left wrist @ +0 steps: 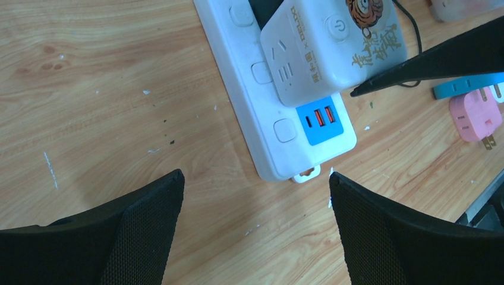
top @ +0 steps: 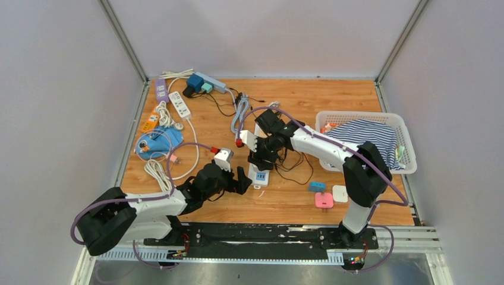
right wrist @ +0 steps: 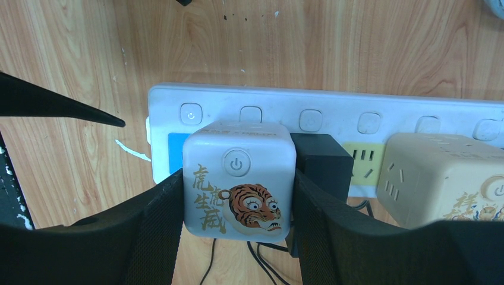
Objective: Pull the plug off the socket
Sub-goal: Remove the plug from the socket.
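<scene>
White power strip (top: 261, 177): lay flat near the middle of the wooden table (top: 333, 98), with a row of buttons along one long side.
Tiger cube plug (right wrist: 238, 178): a pale grey cube with a power button and a tiger print, seated in the power strip's end socket next to the blue USB panel (left wrist: 321, 119).
Right gripper (right wrist: 236, 199): hung over the power strip, its two black fingers pressed against opposite sides of the tiger cube plug, clamped on it.
Left gripper (left wrist: 255, 178): sat just off the USB end of the power strip, its fingers spread wide apart and holding nothing. The strip's end corner lay between the fingertips, untouched.
Black adapter (right wrist: 321, 160): was plugged into the power strip right beside the tiger cube plug.
Beige cube (right wrist: 440, 178): was also plugged into the power strip, just past the black adapter.
Pink plug (left wrist: 472, 116): lay loose on the table, off to the side of the power strip's USB end, close to a blue adapter (top: 317, 186).
Basket (top: 356, 116): stood well apart from the power strip on the right arm's side, with a striped cloth (top: 362, 133) in it.
</scene>
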Available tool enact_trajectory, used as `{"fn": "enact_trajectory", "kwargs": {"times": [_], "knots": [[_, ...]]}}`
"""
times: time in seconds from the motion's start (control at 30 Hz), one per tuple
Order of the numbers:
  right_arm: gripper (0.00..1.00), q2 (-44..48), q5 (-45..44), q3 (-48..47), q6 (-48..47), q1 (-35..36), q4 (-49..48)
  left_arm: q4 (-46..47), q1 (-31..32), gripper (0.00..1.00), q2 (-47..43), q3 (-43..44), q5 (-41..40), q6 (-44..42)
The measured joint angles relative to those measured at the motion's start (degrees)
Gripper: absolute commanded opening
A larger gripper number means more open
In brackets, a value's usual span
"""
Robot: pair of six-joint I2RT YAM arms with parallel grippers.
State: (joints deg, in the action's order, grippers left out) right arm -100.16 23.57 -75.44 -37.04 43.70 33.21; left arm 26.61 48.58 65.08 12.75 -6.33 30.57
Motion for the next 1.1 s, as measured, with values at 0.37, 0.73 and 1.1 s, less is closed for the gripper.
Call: {"fn": "enact_trajectory", "kwargs": {"times": [0.37,0.73,1.1], "knots": [[0.00,-0.7,1.2,-0.8,0.0,-0.4,0.8,7.1,0.0,0.66,10.4,1.4,-0.8,1.3],[0.00,0.8,2.0,1.9,-1.2,-0.5,-2.1,11.5,0.0,0.65,12.5,1.0,-3.3,2.6],[0.00,1.9,-5.4,3.7,-2.2,3.0,-4.3,15.2,-0.1,0.60,13.8,-0.1,-3.4,3.0]]}}
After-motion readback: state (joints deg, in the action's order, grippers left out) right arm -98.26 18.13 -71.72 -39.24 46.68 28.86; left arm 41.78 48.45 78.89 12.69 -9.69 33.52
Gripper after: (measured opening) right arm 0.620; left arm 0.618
